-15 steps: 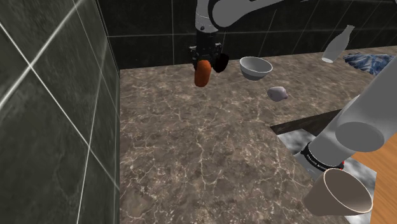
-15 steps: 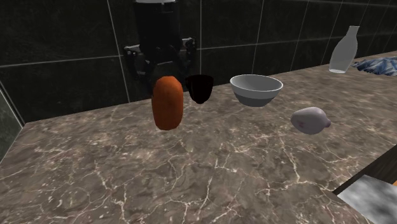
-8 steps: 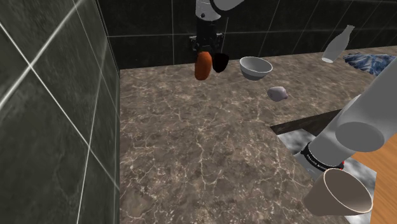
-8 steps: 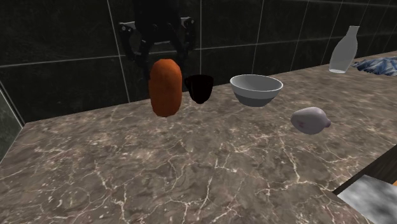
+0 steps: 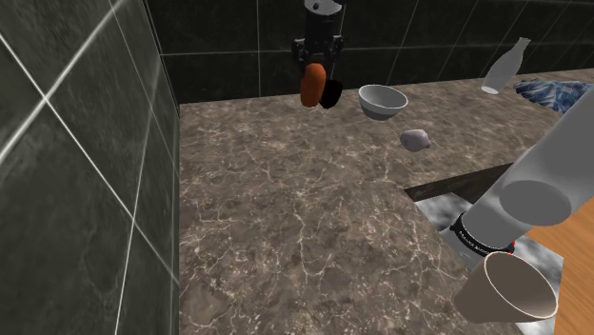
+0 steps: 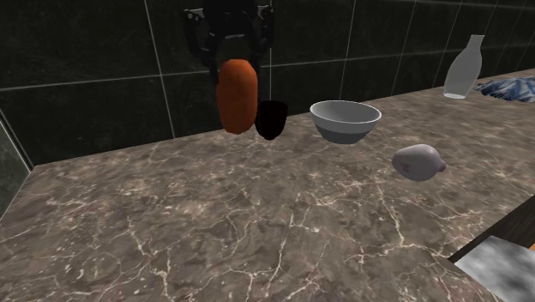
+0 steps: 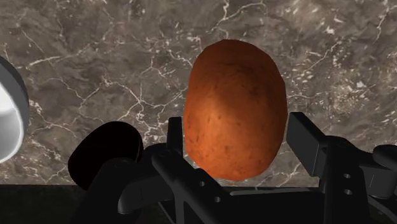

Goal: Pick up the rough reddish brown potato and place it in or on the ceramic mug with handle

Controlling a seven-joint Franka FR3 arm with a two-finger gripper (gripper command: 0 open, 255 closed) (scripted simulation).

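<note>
The reddish brown potato (image 6: 237, 96) is pinched between the fingers of the black tool (image 6: 237, 66) and is held in the air above the marbled counter (image 6: 257, 232). A black mug (image 6: 272, 120) is seen just beside it, lower down, by the dark tiled wall (image 6: 86, 51).

My all-black two-finger gripper (image 6: 236, 60) hangs pointing down, clamped on the rough reddish-brown potato (image 6: 237, 99); my white arm (image 5: 321, 5) seems near vertical above it.

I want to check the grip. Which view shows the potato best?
The wrist view: the potato sits large, clasped between the fingers. The second exterior view shows it hanging beside the black mug; the shoulder view, far off by the wall.
</note>
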